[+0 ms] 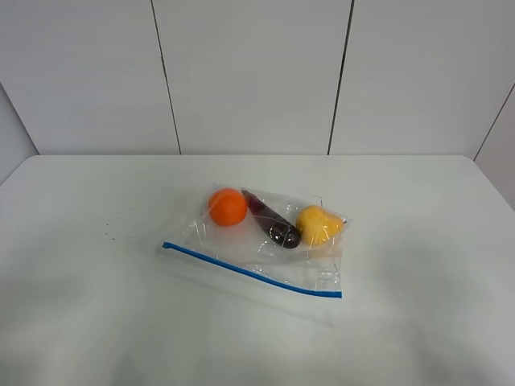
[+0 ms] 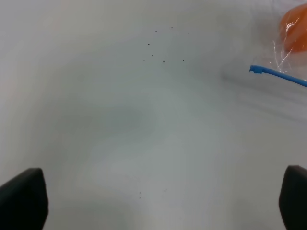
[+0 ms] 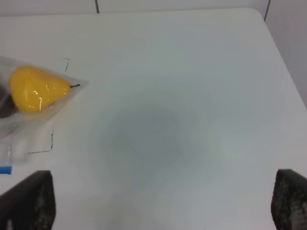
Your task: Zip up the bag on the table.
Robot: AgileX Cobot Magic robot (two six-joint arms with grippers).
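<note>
Both hands, left hand (image 2: 158,201) and right hand (image 3: 163,203), hang wide open and empty over the bench (image 1: 80,241); mid-bench the bag (image 1: 265,241) looks light, crinkly, slippery, so I'd pinch the blue zip strip (image 1: 249,270) end.

The bag (image 1: 265,249) is clear, crinkly plastic film that catches glints of light, with a smooth blue plastic zip strip (image 1: 249,270) (thin and opaque). The desk (image 1: 96,305) is plain white and matt. The yellow pear (image 3: 37,89) inside looks glossy and smooth.
</note>
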